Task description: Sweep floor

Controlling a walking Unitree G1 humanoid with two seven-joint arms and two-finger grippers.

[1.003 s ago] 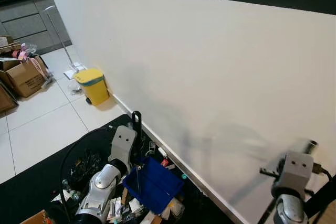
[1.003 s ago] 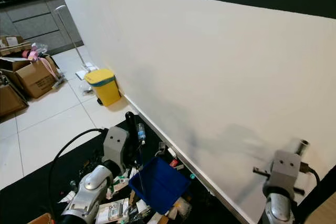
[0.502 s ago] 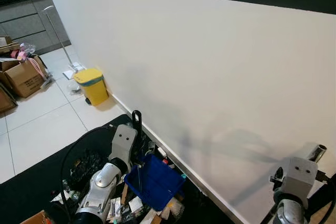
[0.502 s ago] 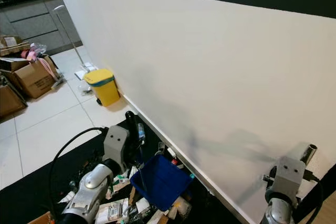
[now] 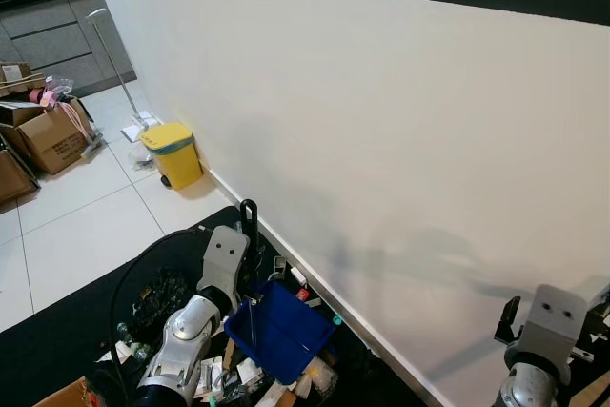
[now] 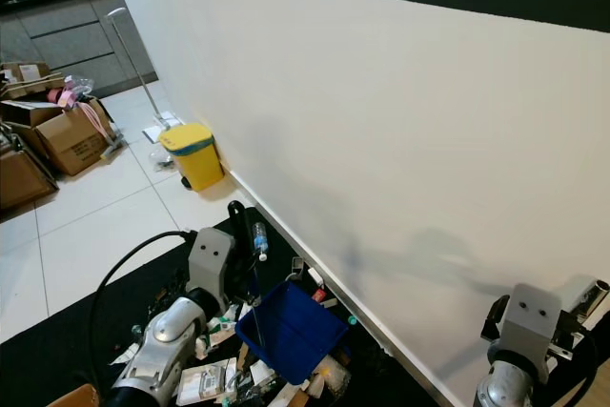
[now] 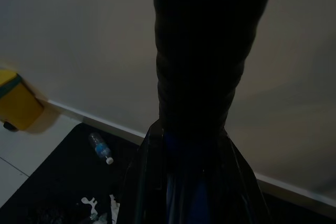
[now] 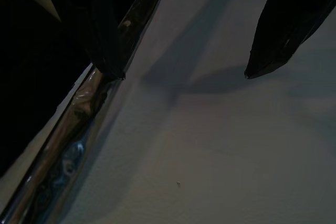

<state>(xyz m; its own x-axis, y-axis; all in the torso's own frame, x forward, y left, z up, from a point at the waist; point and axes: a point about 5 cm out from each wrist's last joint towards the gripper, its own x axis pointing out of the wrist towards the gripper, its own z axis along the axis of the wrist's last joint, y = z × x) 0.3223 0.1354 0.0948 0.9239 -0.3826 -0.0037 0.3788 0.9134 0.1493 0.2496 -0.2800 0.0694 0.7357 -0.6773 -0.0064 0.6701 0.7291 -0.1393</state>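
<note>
My left gripper (image 5: 250, 223) is shut on the handle of a blue dustpan (image 5: 279, 329), which hangs tilted just above a black mat (image 5: 57, 331) strewn with litter (image 6: 205, 380). In the left wrist view the dark fingers (image 7: 202, 77) close over the black handle (image 7: 184, 182). My right gripper (image 8: 184, 74) is open, raised close to the white wall (image 5: 381, 121). A shiny metal pole (image 8: 79, 119) runs along one of its fingers (image 8: 97, 30); its end (image 6: 596, 291) sticks out past the right wrist (image 6: 529, 316).
A yellow bin (image 5: 173, 154) stands at the wall's foot, with a long-handled mop (image 5: 112, 64) leaning behind it. Cardboard boxes (image 5: 52, 135) sit at far left on white tiles (image 5: 76, 226). A plastic bottle (image 6: 260, 240) lies on the mat by the skirting.
My right arm has moved further right along the wall, taking the pole end with it. The left arm and dustpan have barely shifted. The camera has turned slightly.
</note>
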